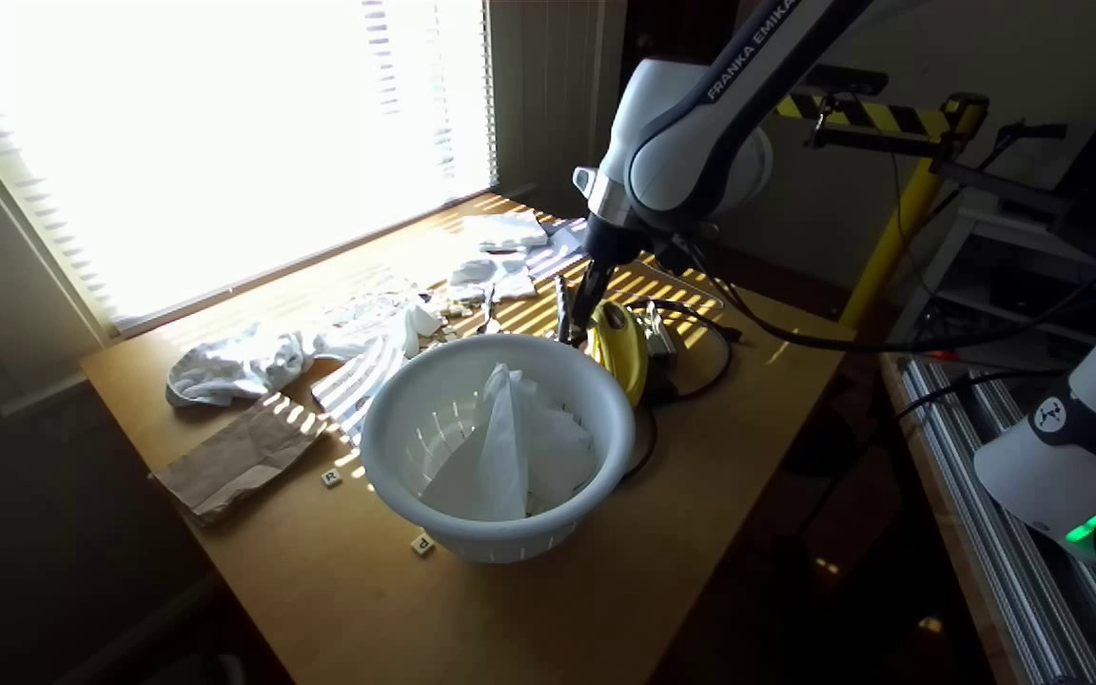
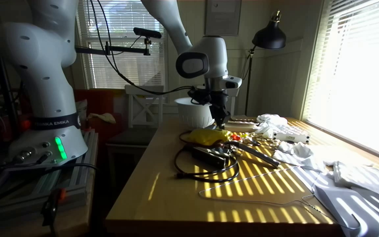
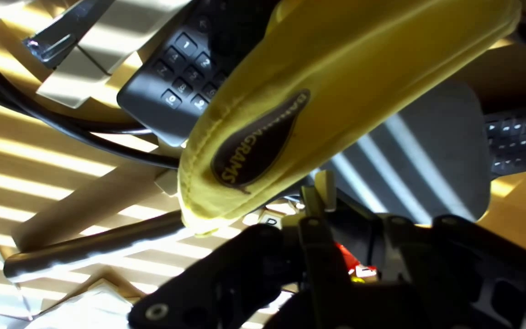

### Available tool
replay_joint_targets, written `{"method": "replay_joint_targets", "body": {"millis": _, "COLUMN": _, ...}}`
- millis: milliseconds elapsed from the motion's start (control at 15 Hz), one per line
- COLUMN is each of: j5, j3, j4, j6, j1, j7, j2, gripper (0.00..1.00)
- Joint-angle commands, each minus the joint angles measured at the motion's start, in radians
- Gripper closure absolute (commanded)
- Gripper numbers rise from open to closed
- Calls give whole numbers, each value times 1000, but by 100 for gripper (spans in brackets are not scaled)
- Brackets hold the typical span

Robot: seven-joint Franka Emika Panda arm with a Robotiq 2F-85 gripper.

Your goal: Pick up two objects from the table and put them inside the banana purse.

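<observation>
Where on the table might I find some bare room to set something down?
Bare table shows below the bowl in an exterior view, and between the black cable and the near left corner in an exterior view. It is crowded around the banana purse and the gripper, and along the window, where white cloths lie.

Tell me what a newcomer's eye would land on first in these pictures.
Probably the window, glaring white at upper left in an exterior view. Next, the big pale bowl, standing on the table near the middle of that view. Then the yellow banana purse, slanting across the upper part of the wrist view.
</observation>
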Motion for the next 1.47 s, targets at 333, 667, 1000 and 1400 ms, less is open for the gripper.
{"method": "replay_joint_targets", "body": {"millis": 333, "j5": -90, "j3": -29, "j4": 3, "j6": -85, "j1": 7, "j7": 53, "j2": 0, "gripper": 97}}
{"method": "replay_joint_targets", "body": {"millis": 667, "j5": -171, "j3": -70, "j4": -4, "j6": -176, "j1": 24, "j7": 68, "j2": -27, "gripper": 97}}
{"method": "replay_joint_targets", "body": {"millis": 1000, "j5": -165, "j3": -61, "j4": -8, "j6": -331, "j1": 5, "j7": -1, "j2": -84, "gripper": 97}}
{"method": "replay_joint_targets", "body": {"millis": 1400, "j5": -194, "j3": -78, "j4": -21, "j6": -474, "j1": 27, "j7": -19, "j2": -86, "gripper": 97}}
